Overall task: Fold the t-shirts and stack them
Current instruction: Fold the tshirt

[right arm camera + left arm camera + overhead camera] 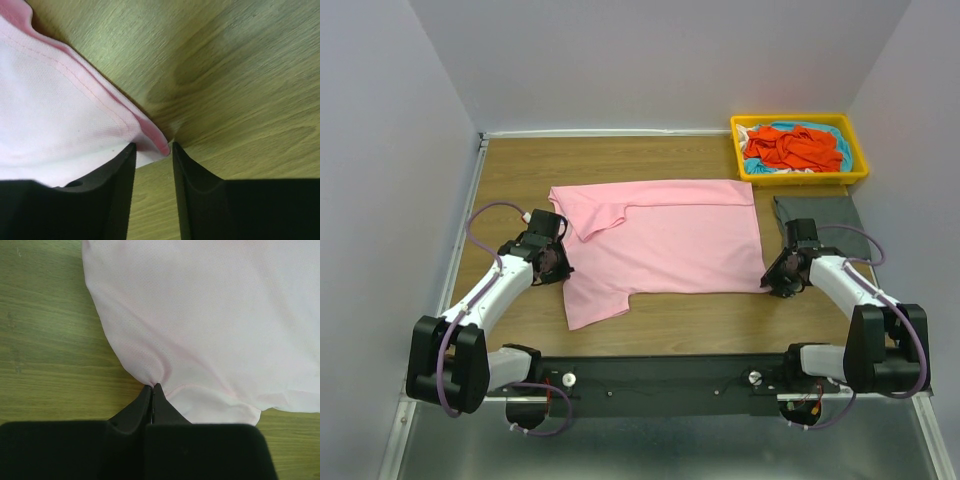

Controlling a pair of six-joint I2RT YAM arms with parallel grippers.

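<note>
The light pink t-shirt (665, 240) lies spread on the wooden table, its far-left sleeve folded over. My left gripper (560, 262) is shut on the shirt's left edge; the left wrist view shows the pink cloth (210, 325) pinched at the fingertips (152, 387). My right gripper (777, 283) is open at the shirt's near right corner; in the right wrist view the hem corner (155, 137) lies between the fingers (152, 146). The dark grey t-shirt (825, 220) lies folded at the right. The orange-red t-shirt (792, 146) and the turquoise t-shirt (835, 140) lie crumpled in the tray.
A yellow plastic tray (860, 165) stands at the far right corner. White walls close in the table on the left, back and right. A black rail (660, 378) with the arm bases runs along the near edge.
</note>
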